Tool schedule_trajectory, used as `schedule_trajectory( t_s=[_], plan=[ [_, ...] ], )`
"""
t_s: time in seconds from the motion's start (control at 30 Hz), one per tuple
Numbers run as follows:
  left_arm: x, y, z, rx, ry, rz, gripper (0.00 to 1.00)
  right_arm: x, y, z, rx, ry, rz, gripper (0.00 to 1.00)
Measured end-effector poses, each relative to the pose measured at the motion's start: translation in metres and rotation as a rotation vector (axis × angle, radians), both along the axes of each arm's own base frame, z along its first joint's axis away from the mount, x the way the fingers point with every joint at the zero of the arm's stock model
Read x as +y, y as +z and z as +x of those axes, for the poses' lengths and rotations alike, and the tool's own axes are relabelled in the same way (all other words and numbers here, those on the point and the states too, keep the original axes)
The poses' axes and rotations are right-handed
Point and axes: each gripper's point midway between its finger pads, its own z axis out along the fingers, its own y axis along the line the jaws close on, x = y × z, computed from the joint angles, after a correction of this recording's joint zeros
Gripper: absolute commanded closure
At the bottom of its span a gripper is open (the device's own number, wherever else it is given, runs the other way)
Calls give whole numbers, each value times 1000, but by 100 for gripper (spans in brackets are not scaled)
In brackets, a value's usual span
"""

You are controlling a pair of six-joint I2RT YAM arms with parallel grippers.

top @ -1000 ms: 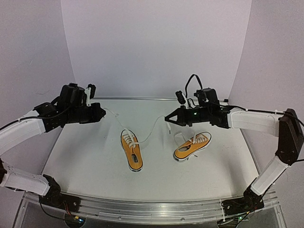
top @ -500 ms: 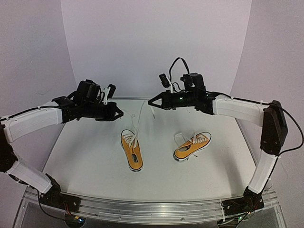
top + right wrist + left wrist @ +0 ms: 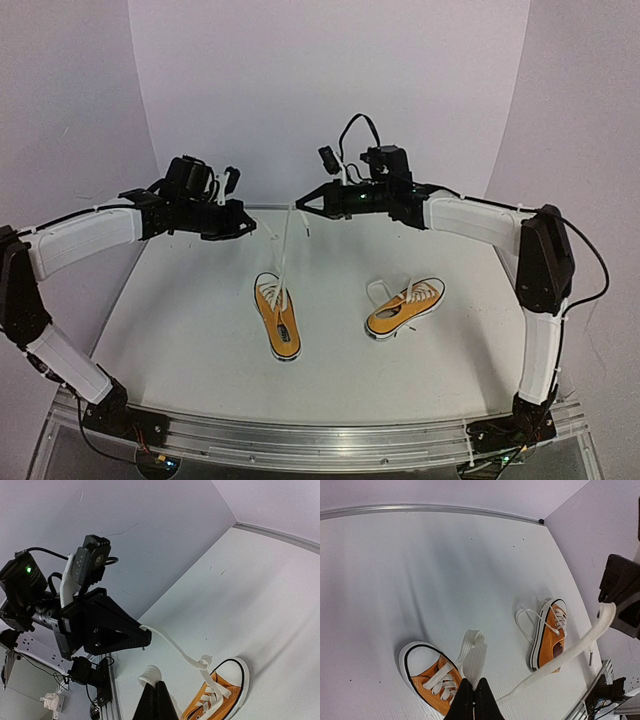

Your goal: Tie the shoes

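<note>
Canvas and white rubber come first from where I stand. The left-hand shoe lies flat on the tabletop, heel toward the near edge and toe cap pointing away, so its long axis runs near to far. The right-hand shoe sits well apart on a slant, its laces slack and untied beside it, with no arm at it.

Up and beyond the left-hand shoe's toe, both pairs of fingers hang in the air, close together but not touching. The left fingers are pinched shut on the left strand, which drops to the eyelets. The right fingers, also shut, grip the right strand, which climbs almost straight up from the shoe.

So the shoe lies below and nearer than both tips, with a strand leading up to each. The left fingers look more nearly in line with the toe, the right ones off to the side. I'd say crossing the strands comes next, and too much upward pull could tip the light shoe.
</note>
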Motion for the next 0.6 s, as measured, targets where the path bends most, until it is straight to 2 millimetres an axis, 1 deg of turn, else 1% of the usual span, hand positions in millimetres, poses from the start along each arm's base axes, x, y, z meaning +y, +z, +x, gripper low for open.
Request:
schedule_trajectory(
  t_s=[0.07, 0.13, 0.17, 0.2, 0.23, 0.33, 0.37, 0.4, 0.43, 0.5, 0.57, 0.6],
  plan=[
    [-9, -7, 5, 25, -31, -8, 100, 0, 0, -2, -5, 7, 1, 100],
    [-23, -15, 10, 52, -77, -26, 100, -3, -4, -7, -2, 13, -2, 100],
    [-32, -18, 14, 63, -101, -41, 98, -5, -9, -11, 6, 16, -9, 100],
    [-42, -20, 19, 75, -133, -59, 93, -8, -13, -17, 17, 18, -18, 100],
    [-53, -23, 24, 85, -163, -75, 82, -10, -17, -22, 24, 21, -25, 100],
    [-77, -29, 33, 94, -231, -80, 39, -13, -21, -34, 35, 27, -38, 100],
    [-83, -31, 34, 90, -246, -75, 27, -13, -20, -39, 35, 30, -39, 100],
    [-85, -32, 33, 88, -251, -66, 20, -12, -18, -42, 31, 33, -37, 100],
    [-85, -34, 31, 90, -248, -53, 15, -11, -16, -45, 26, 35, -35, 100],
    [-79, -32, 29, 84, -224, -32, 12, -7, -12, -48, 11, 41, -28, 100],
    [-58, -28, 30, 81, -158, -22, 12, -1, -11, -51, 7, 48, -27, 99],
    [-43, -25, 31, 82, -116, -22, 11, 3, -10, -52, 3, 54, -24, 99]
  ],
)
